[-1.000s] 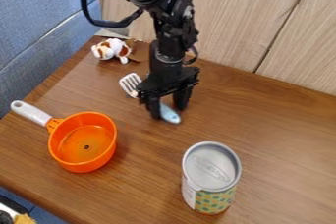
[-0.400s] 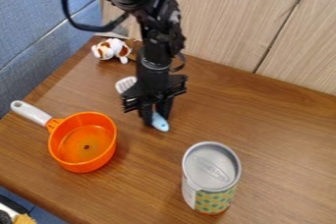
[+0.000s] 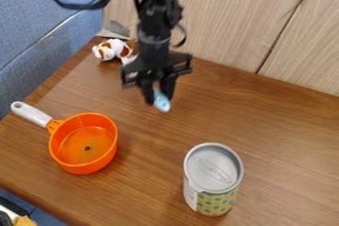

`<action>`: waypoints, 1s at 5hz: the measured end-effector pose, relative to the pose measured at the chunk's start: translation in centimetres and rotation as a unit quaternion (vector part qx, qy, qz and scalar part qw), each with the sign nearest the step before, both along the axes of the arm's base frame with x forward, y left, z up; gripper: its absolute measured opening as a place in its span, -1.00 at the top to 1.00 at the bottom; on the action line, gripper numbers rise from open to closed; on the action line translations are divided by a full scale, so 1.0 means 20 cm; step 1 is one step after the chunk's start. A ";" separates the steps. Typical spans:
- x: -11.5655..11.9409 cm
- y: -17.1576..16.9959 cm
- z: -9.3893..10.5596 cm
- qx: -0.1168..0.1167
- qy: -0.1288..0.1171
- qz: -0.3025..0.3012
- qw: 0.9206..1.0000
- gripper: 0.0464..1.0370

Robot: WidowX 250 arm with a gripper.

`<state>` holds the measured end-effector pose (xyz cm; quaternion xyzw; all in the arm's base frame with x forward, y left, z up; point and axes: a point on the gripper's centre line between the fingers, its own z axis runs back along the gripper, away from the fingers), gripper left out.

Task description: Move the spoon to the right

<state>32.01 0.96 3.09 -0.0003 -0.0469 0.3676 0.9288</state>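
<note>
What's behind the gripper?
A light-blue handle shows at the tip of the gripper, with wooden tabletop around; what lies behind the gripper's body is covered.

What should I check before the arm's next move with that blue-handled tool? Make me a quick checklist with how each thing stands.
1. Blue handle between the fingers of the gripper: ok.
2. Tool lifted off the table: cannot tell from this angle.
3. Tool farther right than the can: not ok, it is to the left.
4. Can upright and apart from the gripper: ok.
5. Orange pan apart from the gripper: ok.
6. Stuffed toy free of the arm: ok.
</note>
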 end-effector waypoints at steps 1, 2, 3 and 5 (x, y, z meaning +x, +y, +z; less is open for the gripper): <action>0.12 -0.17 0.06 0.003 -0.031 -0.127 0.991 0.42; 0.21 -0.32 -0.01 -0.003 -0.041 -0.220 0.975 0.42; 0.27 -0.42 -0.05 -0.002 -0.051 -0.269 0.962 0.42; 0.27 -0.54 -0.21 0.003 -0.027 -0.323 0.946 0.42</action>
